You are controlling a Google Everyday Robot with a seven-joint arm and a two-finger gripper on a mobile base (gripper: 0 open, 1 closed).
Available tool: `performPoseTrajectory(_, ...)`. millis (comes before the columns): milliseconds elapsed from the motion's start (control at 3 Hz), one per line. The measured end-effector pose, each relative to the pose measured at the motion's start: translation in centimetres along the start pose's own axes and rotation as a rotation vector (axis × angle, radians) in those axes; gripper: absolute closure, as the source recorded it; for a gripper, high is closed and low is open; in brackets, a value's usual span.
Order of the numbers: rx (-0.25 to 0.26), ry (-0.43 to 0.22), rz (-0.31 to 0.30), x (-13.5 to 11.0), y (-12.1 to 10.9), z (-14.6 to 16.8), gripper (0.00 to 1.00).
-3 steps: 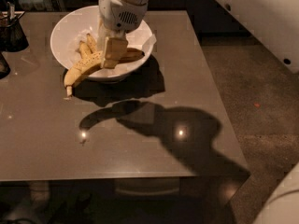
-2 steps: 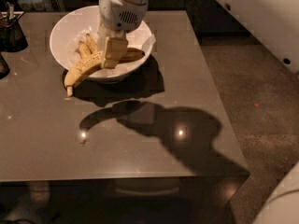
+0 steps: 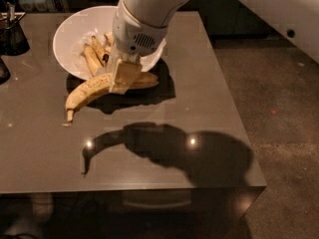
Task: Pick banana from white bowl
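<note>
- My gripper [image 3: 121,83] hangs at the front rim of the bowl [image 3: 62,39], clenched on the banana [image 3: 87,91].
- The banana sticks out past that rim, stem end low over the counter [image 3: 209,103].
- Shorter bananas [image 3: 92,59] lie inside the bowl.

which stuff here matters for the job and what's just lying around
Job: white bowl; banana; gripper, shut on the banana at the bowl's near rim.
Lying about: shorter bananas in the bowl; dark container, far left on the table.
</note>
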State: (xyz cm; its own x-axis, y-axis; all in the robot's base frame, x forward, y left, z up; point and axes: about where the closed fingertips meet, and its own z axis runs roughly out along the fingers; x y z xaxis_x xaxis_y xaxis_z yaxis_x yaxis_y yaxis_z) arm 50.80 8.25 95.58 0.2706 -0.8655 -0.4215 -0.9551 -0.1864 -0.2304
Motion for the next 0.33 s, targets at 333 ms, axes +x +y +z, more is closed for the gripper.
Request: performPoseTrajectory(333, -0.011, 0.006, 0.003, 0.29, 0.36, 0.46, 1.0)
